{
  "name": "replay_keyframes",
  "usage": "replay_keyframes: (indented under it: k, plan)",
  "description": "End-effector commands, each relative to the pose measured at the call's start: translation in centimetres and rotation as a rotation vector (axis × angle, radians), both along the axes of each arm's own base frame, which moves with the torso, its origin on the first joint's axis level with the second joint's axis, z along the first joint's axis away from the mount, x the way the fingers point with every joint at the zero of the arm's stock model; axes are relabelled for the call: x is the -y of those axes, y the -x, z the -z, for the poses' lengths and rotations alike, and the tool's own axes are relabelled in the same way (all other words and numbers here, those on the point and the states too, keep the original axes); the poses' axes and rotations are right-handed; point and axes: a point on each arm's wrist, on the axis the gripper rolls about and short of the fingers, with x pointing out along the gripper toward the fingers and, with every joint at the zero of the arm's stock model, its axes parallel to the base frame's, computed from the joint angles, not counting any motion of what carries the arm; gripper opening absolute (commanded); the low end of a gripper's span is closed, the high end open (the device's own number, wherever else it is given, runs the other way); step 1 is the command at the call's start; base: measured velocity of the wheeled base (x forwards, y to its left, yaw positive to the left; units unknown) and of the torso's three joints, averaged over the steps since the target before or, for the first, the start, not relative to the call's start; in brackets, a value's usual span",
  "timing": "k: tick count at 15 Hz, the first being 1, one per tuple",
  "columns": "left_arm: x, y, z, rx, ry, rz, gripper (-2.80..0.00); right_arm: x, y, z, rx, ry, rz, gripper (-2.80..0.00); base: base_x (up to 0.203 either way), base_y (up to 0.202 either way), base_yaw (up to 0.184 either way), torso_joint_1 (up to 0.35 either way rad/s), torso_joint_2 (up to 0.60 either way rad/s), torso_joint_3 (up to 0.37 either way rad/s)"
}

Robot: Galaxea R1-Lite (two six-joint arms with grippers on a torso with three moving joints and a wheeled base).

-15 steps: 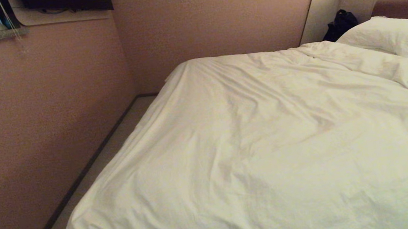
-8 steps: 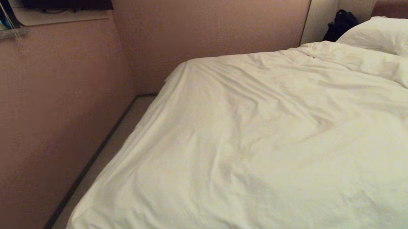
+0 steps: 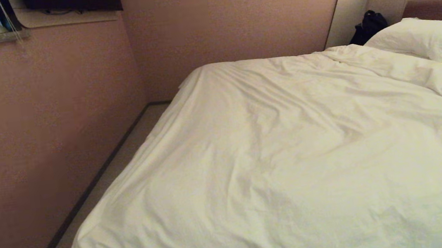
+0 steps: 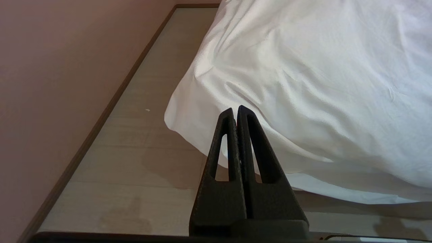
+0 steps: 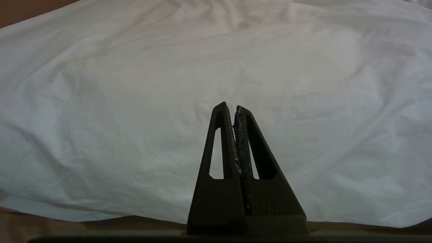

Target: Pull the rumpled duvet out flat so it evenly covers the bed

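Nearby, wall, black bag, pillow

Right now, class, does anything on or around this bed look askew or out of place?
Yes. The duvet is spread across the bed but creased, its top edge bunched unevenly below the pillow. A dark bag-like object sits wedged against the headboard, odd beside bedding.
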Motion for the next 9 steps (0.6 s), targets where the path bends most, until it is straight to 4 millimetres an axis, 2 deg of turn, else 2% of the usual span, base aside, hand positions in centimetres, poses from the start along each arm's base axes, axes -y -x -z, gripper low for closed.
replay_keyframes:
  k: [1, 6, 9]
  plan:
    - [0.00, 0.00, -0.01, -0.001, 0.000, -0.001, -2.80, 0.00, 0.00, 0.00, 0.001, 0.000, -0.001, -2.80, 0.000, 0.000, 0.000, 0.000, 0.00, 0.000]
    - [0.02, -0.01, 0.00, -0.002, -0.005, 0.006, -2.80, 0.00, 0.00, 0.00, 0.001, 0.000, -0.001, -2.80, 0.000, 0.013, -0.001, 0.000, 0.00, 0.001]
    - [0.01, 0.00, -0.01, -0.001, -0.005, 0.005, -2.80, 0.00, 0.00, 0.00, 0.001, 0.000, -0.001, -2.80, 0.001, 0.171, 0.001, 0.003, 0.00, 0.003]
